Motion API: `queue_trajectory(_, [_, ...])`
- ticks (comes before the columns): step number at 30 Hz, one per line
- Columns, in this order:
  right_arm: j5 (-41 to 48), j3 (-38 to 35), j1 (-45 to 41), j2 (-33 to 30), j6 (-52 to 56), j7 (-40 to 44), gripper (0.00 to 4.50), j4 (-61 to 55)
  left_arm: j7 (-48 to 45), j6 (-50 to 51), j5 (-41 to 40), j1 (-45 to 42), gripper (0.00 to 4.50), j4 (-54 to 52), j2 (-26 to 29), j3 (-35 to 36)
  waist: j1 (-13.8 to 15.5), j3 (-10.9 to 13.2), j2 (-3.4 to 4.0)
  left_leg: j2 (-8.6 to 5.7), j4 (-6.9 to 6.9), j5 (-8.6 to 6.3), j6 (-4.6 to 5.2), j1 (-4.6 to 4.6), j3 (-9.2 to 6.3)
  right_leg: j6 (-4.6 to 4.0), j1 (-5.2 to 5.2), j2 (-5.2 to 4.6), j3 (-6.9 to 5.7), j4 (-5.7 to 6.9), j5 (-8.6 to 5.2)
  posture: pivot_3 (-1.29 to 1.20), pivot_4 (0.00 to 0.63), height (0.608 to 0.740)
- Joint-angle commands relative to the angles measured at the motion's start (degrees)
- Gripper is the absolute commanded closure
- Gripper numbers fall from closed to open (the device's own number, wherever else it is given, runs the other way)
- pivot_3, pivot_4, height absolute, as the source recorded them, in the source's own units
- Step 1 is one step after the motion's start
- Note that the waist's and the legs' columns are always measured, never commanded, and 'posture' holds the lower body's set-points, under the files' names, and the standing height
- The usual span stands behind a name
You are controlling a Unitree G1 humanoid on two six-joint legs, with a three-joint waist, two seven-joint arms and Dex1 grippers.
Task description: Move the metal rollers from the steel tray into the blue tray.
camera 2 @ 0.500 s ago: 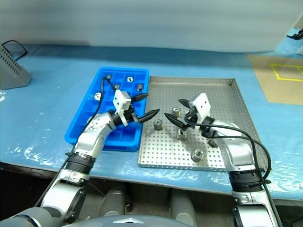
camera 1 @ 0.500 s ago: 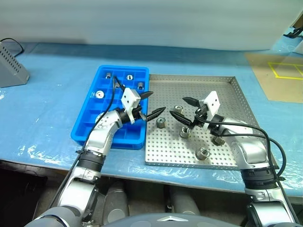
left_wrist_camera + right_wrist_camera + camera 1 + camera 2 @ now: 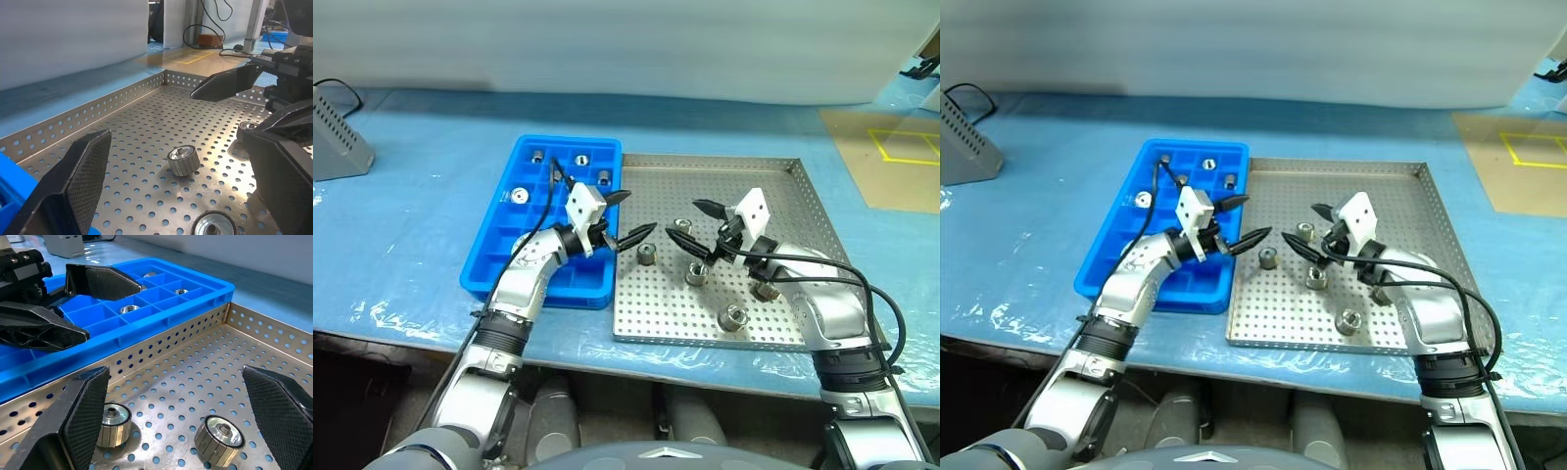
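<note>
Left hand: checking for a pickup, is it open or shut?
Open: the left hand has its fingers spread, empty, above the steel tray.

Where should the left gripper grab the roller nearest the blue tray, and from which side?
That roller stands on end, hole up, on the steel tray. Probably best to come from above with the open left gripper and close the fingers on its round side wall; neighbouring rollers stand apart from it.
</note>
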Motion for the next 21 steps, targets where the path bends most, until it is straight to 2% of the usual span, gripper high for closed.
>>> queue_trajectory(1, [-0.1,-0.3,0.4,-0.3,-1.1,-0.4,0.05,-2.6,-0.5,2.2,-0.1,-4.3,0.0,-0.1,0.2,-0.5,0.0,0.0,0.0,0.0,0.0,0.0,0.0,-0.01,0.0,0.0,0.0,0.0,-0.01,0.0,0.0,-0.34,0.15,0.74])
queue_trajectory(8, [-0.6,-0.4,2.0,0.0,-1.5,-1.9,0.05,-3.6,-6.6,8.1,-1.9,-14.0,0.0,5.7,1.8,-0.7,-0.3,0.0,0.0,-0.03,0.01,0.01,-0.02,0.0,0.0,0.0,0.0,0.0,0.02,0.0,0.0,-0.38,0.15,0.74])
queue_trajectory(13, [-1.3,-0.8,3.0,0.7,-2.3,-3.9,0.05,-4.6,-13.4,10.4,3.4,-21.5,0.0,16.4,3.7,-6.0,-1.2,0.0,0.01,-0.06,0.01,0.02,-0.01,0.0,0.01,0.0,-0.01,0.0,0.05,0.0,0.0,-0.42,0.15,0.74])
queue_trajectory(21, [-3.5,1.9,6.1,1.1,-4.2,-4.9,0.05,-7.4,-26.2,9.6,8.6,-30.2,0.0,27.8,3.5,-12.2,-1.7,0.0,0.01,-0.08,0.0,0.02,0.0,0.0,0.01,-0.01,-0.02,0.0,0.09,-0.02,0.0,-0.46,0.15,0.74])
